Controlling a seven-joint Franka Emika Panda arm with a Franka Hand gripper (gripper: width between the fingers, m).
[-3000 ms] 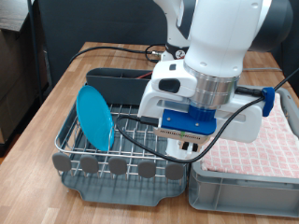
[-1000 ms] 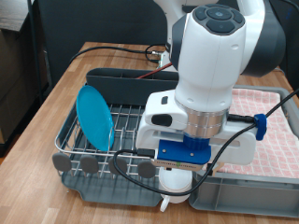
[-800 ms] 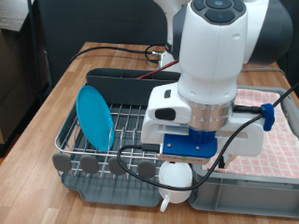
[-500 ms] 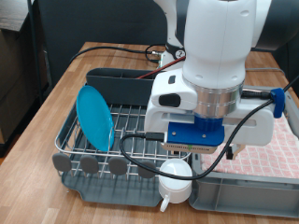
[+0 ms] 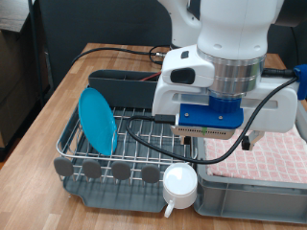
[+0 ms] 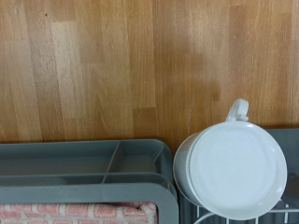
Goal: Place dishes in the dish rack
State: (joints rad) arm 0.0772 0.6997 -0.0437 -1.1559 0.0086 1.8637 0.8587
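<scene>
The arm has lifted away and the white mug [image 5: 179, 185] is left behind, sitting upside down at the near corner of the dish rack [image 5: 96, 144], towards the exterior view's bottom — a second ago it hung right under the tool [image 5: 190, 140], and now there's clear air between them! That reads as a release: the mug is down and standing by itself, so a second dish looks to be delivered. The tool hovers above the rack's wires, just up and back from the mug, with nothing visible between its fingers; they stand wide apart below the blue mount in the exterior view, though the wrist view doesn't show them at all. Look at the mug: flat base up, its axis running vertical, its handle poking out over the rack's front edge towards the exterior view's bottom. The wrist view confirms it, looking straight down on the round white base [image 6: 232, 170] with the handle loop jutting towards the bare wooden table [image 6: 103, 65]. Over on the exterior view's left, the blue plate [image 5: 97, 120] stands on edge in the wires, face turned to the right, leaning slightly, unchanged from three seconds ago. The pink checkered cloth [image 5: 273, 153] lies at the right.
</scene>
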